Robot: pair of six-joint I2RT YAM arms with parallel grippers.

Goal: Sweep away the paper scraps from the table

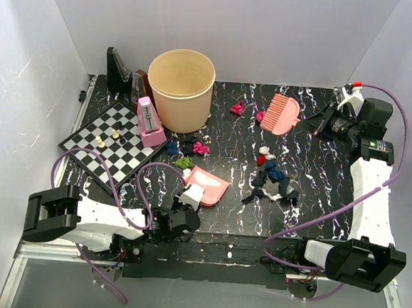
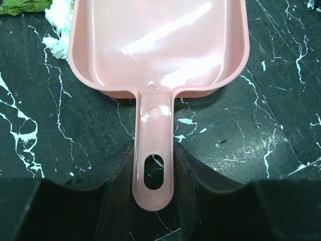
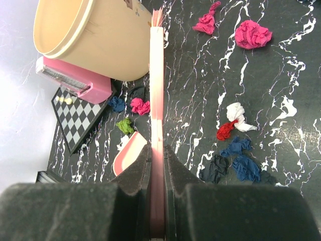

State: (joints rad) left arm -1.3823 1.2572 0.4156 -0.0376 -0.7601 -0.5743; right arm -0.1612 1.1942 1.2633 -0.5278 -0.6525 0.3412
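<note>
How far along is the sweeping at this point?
Done: both tools are gripped. The left gripper is shut on the dustpan handle, the right gripper on the brush. In hand: nothing swept yet; the dustpan is empty. Left: all the scraps, scattered in clusters over the table.

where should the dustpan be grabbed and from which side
The dustpan is best taken by its narrow handle, from the near side, pinching its two long edges: it juts straight back from the closed wall, leaving the open mouth pointing away from the arm. The left gripper grips it so.
</note>
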